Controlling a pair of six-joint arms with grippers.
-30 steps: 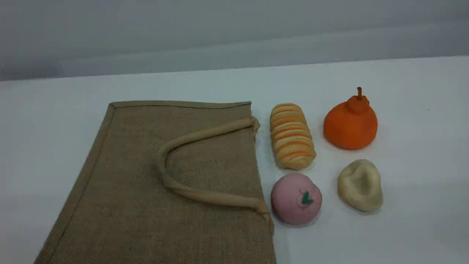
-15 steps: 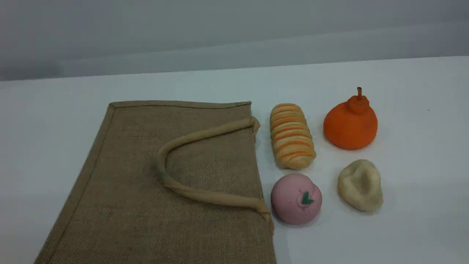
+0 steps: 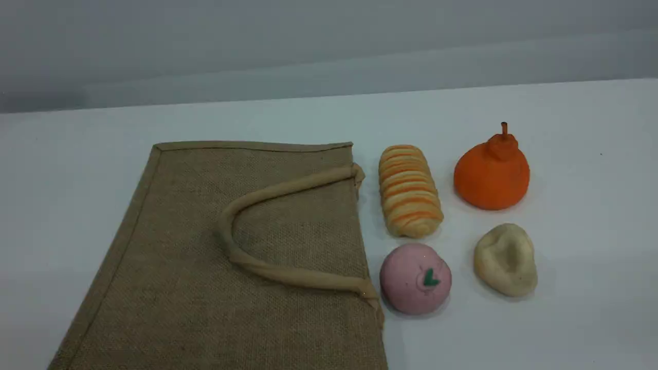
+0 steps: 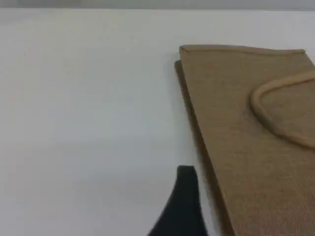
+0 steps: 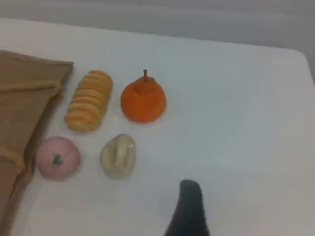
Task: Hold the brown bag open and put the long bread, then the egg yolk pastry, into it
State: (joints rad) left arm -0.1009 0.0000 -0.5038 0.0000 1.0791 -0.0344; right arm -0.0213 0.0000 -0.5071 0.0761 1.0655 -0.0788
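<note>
Showing only in wrist views, both grippers' jaws wide apart, empty; brown bag (image 3: pixel 231 257) flat.

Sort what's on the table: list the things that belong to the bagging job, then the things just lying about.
For the job:
brown bag, lying flat
long bread
egg yolk pastry

Lying about:
pink ball with a green leaf mark
orange pear-shaped fruit
</note>
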